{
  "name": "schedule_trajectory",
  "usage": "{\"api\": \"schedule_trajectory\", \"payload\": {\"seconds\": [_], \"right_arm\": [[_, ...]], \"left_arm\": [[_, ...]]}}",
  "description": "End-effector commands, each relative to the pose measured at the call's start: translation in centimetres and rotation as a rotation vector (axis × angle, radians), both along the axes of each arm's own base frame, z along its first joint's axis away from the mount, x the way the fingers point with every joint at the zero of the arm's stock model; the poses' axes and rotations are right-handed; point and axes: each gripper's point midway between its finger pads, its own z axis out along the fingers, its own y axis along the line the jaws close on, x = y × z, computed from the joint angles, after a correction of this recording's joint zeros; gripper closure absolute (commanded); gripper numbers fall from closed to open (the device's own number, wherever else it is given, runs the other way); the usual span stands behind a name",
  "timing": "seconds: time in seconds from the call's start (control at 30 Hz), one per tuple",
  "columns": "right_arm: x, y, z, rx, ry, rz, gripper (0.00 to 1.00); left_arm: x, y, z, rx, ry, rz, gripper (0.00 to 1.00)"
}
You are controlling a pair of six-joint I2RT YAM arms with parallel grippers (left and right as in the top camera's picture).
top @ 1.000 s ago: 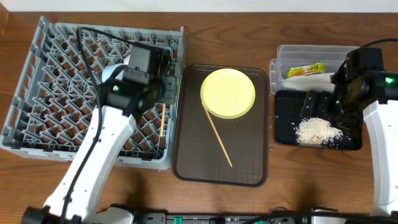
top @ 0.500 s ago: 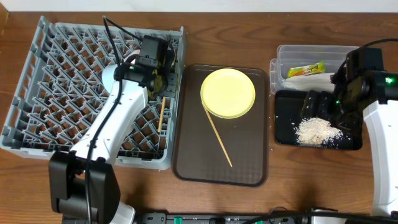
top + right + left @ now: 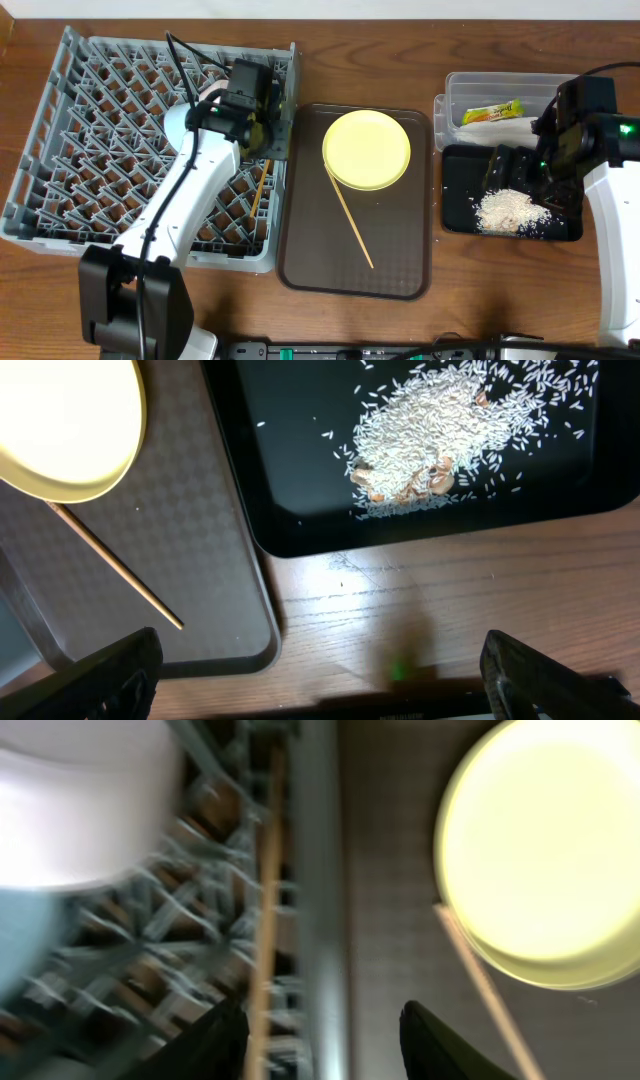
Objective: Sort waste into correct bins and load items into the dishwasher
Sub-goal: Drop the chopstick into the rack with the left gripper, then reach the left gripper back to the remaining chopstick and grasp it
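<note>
My left gripper (image 3: 267, 140) hovers open over the right edge of the grey dishwasher rack (image 3: 90, 150). One chopstick (image 3: 265, 920) lies in the rack along its right wall, just inside my left finger and free of it. A cream-white bowl (image 3: 80, 800) and a light blue bowl (image 3: 20, 940) sit in the rack beside it. The yellow plate (image 3: 367, 150) and the other chopstick (image 3: 350, 215) rest on the brown tray (image 3: 400, 270). Rice (image 3: 450, 430) lies in the black tray (image 3: 460, 220). My right gripper (image 3: 320, 680) stands wide open near that tray, holding nothing.
The clear tub (image 3: 455, 90) at the back right holds the green-and-orange wrapper (image 3: 492, 113) and a white napkin (image 3: 500, 128). Bare wooden table (image 3: 400, 610) shows between the brown tray and the black tray. The rack's upright pegs stand close under my left arm.
My left arm swung toward the rack's right wall and its jaws have opened. The chopstick now lies loose in the rack. The right arm has not moved.
</note>
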Motion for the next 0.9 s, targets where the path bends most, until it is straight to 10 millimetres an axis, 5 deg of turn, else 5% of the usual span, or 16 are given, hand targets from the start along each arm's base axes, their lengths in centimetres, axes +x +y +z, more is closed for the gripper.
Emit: {"api": "schedule_trajectory", "payload": {"seconds": [0.0, 0.17, 0.4, 0.63, 0.87], "right_arm": [[0.1, 0.0, 0.3, 0.003, -0.012, 0.005, 0.01], [0.2, -0.1, 0.3, 0.003, -0.014, 0.005, 0.01], [0.1, 0.0, 0.3, 0.003, -0.011, 0.005, 0.01], [0.1, 0.0, 0.3, 0.003, -0.010, 0.005, 0.01], [0.1, 0.0, 0.3, 0.003, -0.010, 0.005, 0.01]], "left_arm": [[-1.9, -3.4, 1.5, -0.133, 0.057, 0.094, 0.47], [-5.2, -7.2, -0.7, -0.152, 0.165, 0.175, 0.45], [-7.3, -10.0, -3.5, -0.027, 0.163, 0.219, 0.45], [-8.7, -12.1, -7.8, 0.044, 0.226, 0.207, 0.45], [-9.4, -12.0, -11.7, 0.107, 0.297, 0.246, 0.45]]}}
